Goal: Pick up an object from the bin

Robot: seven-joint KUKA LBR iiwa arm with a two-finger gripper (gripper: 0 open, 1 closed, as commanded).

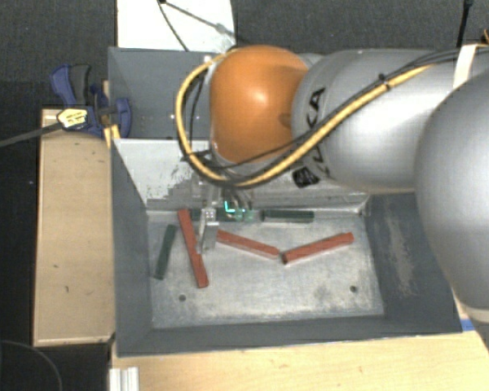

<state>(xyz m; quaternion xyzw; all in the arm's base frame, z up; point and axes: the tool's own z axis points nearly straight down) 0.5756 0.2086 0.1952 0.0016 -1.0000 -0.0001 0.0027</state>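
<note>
The gripper point(209, 228) is low in the back-left part of the grey bin point(132, 259), just beside the left red-brown stick point(193, 255), near its upper end. Whether it is open or closed, I cannot tell. 1 more, the middle red-brown stick point(248, 244), lies near on its right.

Grey metal bin point(310, 287), its floor dull and scratched, carries matt red sticks point(196, 261) and matt dark green sticks point(165, 252). Above them, the arm point(391, 129) wears a smooth silver shell with a soft sheen; its orange cover point(253, 100) is glossy, its cable point(181, 116) smooth-sheathed.
</note>
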